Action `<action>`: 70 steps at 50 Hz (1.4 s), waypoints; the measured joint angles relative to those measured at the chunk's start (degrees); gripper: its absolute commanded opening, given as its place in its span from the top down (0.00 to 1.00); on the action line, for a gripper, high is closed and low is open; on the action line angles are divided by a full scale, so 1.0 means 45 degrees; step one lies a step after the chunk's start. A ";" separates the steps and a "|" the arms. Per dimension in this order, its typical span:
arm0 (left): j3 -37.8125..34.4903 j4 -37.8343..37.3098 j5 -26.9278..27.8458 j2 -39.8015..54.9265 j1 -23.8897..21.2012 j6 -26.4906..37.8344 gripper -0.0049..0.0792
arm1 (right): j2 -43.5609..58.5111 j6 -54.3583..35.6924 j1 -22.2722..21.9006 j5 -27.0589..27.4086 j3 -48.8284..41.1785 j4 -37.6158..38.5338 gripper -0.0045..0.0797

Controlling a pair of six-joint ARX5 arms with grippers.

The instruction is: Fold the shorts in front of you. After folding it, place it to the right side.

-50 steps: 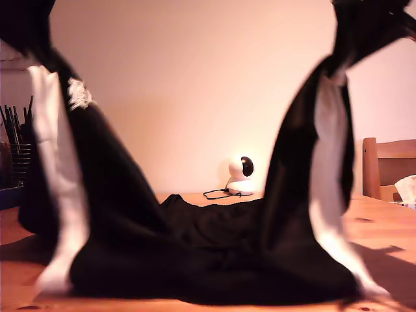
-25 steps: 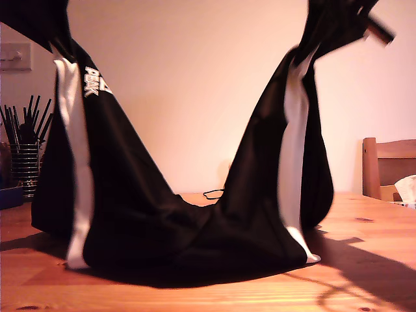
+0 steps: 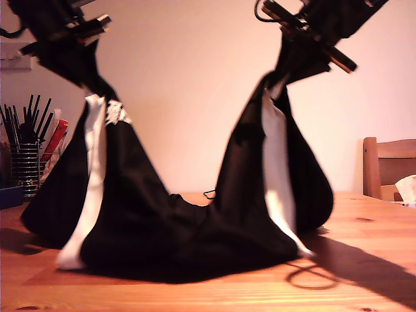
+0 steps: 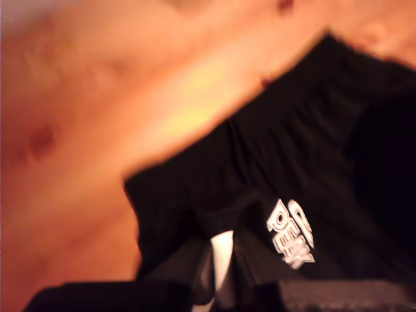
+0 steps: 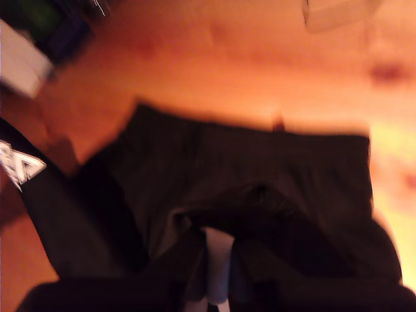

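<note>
The black shorts (image 3: 175, 227) hang in a wide U, their middle resting on the wooden table (image 3: 383, 221). A white band (image 3: 91, 169) runs down each raised end. My first gripper (image 3: 81, 49), at the exterior view's upper left, is shut on the end that carries the white logo (image 3: 117, 112). The first wrist view shows that logo (image 4: 291, 233) just past the pinched cloth and my first gripper (image 4: 214, 292). My second gripper (image 3: 300, 47), at the exterior view's upper right, is shut on the other end. In the second wrist view the shorts (image 5: 260, 195) drop away below my second gripper (image 5: 218, 292).
A metal holder of black sticks (image 3: 23, 153) and a blue box (image 3: 10, 195) stand at the exterior view's left edge. A wooden chair back (image 3: 390, 166) and white tissue (image 3: 406, 188) are at its right edge. A thin cable (image 3: 209, 193) peeks out behind the shorts.
Both grippers have come down into view and drawn closer together. The shorts have bunched narrower on the table. The white camera seen a second ago is now hidden behind the cloth.
</note>
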 measured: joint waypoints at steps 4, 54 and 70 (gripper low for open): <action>0.0000 0.0597 0.0005 0.0170 0.0000 0.0107 0.97 | 0.0525 0.0000 0.0068 -0.0005 0.0476 0.0117 0.96; 0.0000 0.8354 0.0146 0.6028 0.0000 0.0860 0.97 | 0.7718 -0.0019 0.0996 0.0874 0.3551 0.5484 0.96; 0.0000 0.9913 0.0204 0.6504 0.0005 0.0865 0.87 | 0.8908 -0.0034 0.1559 0.1695 0.3551 0.7669 0.80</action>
